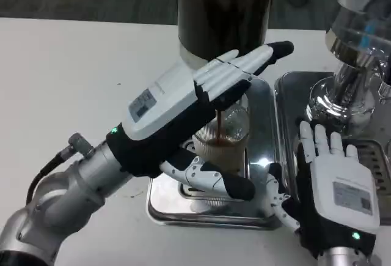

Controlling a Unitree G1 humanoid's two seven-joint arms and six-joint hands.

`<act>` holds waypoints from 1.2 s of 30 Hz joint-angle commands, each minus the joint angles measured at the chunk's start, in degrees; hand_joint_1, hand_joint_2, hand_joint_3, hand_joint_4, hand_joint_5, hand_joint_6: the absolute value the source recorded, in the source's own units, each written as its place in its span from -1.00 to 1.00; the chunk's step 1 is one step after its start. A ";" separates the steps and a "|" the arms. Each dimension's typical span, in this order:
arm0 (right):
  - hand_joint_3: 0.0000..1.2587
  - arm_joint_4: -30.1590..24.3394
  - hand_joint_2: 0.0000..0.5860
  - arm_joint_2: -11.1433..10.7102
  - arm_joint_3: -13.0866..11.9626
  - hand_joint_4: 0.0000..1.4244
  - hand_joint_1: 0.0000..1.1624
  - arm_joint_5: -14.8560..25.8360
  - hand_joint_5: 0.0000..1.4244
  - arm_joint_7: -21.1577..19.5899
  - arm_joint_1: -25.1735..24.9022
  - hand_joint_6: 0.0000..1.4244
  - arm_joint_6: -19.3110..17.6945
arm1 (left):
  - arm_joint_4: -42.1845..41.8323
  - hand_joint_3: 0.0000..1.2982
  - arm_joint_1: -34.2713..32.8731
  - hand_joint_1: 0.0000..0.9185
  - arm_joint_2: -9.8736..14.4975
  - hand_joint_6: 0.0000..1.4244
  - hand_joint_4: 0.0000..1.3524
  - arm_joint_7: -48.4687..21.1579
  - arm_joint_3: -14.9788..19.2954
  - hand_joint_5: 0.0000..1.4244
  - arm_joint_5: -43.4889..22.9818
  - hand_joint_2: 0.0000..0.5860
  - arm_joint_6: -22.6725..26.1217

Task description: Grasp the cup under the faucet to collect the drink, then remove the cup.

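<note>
Cup (223, 139): clear plastic, upright on the steel drip tray (264, 110), right under the dark dispenser (223, 9). Brown drink is in it, and a thin brown stream (218, 119) is running down into its mouth as I watch.

Left hand (195, 113): wide open by the cup. The long fingers (238, 70) reach over the far side of the rim, black tips pointing toward the dispenser; the thumb (214, 177) crosses the near side low down. It has nothing in its grasp.

Left forearm (61, 186): silver, coming in from the lower left corner, a black cable looping off its side.

Right hand (333, 186): lying flat at the lower right, white back up, fingers spread and pointing away. It sits over the seam between the drip tray and the second tray (293, 88). Nothing in it, released.

Second dispenser (357, 64): shiny chrome and glass, standing at the far right, just beyond the right hand's fingertips.

Table (67, 76): white, carrying both trays.
</note>
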 commanded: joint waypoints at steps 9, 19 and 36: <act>-1.00 -0.10 0.53 1.08 -5.79 -1.00 -0.40 14.53 -1.00 0.58 0.32 -1.00 -6.36 | -0.45 -1.00 -0.30 -1.00 0.98 -0.89 -1.00 2.75 -2.45 -0.84 3.63 -0.73 -0.50; -1.00 3.61 0.00 -0.93 -11.00 -1.00 0.11 34.33 -1.00 3.17 -1.06 -1.00 -22.63 | -0.18 -1.00 -0.29 -1.00 1.59 -0.88 -1.00 3.83 -2.90 -0.83 3.18 -0.71 -0.03; -1.00 10.89 -0.31 0.13 -13.00 -1.00 0.23 46.90 -1.00 11.53 -8.65 -1.00 -25.63 | 0.37 -0.99 -0.59 -1.00 1.98 -0.88 -1.00 4.57 -2.56 -0.82 2.40 -0.69 0.65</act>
